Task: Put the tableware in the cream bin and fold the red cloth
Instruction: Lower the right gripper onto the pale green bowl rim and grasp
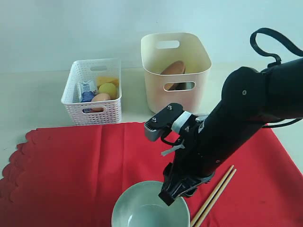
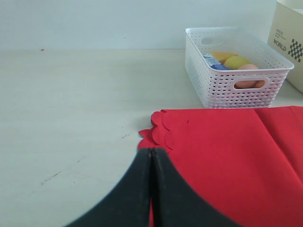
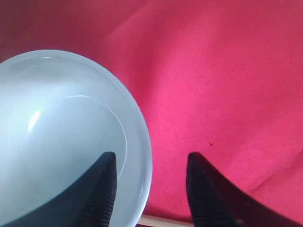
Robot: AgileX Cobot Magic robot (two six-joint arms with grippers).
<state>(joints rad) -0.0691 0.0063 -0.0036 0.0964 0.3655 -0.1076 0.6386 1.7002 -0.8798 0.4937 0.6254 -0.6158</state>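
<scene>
Right gripper (image 3: 151,158) hangs with its jaws apart astride the rim of the pale green bowl (image 3: 61,132), one finger inside, one outside over the red cloth (image 1: 71,165), which lies spread on the bench (image 2: 71,104). Wooden chopsticks (image 1: 215,195) lie on the cloth just beside the bowl. A round brown plate (image 1: 174,68) leans inside the cream bin (image 1: 154,90) beyond the cloth's far edge. Left gripper (image 2: 151,153), jaws pressed together, hovers well short of the cloth's scalloped corner.
</scene>
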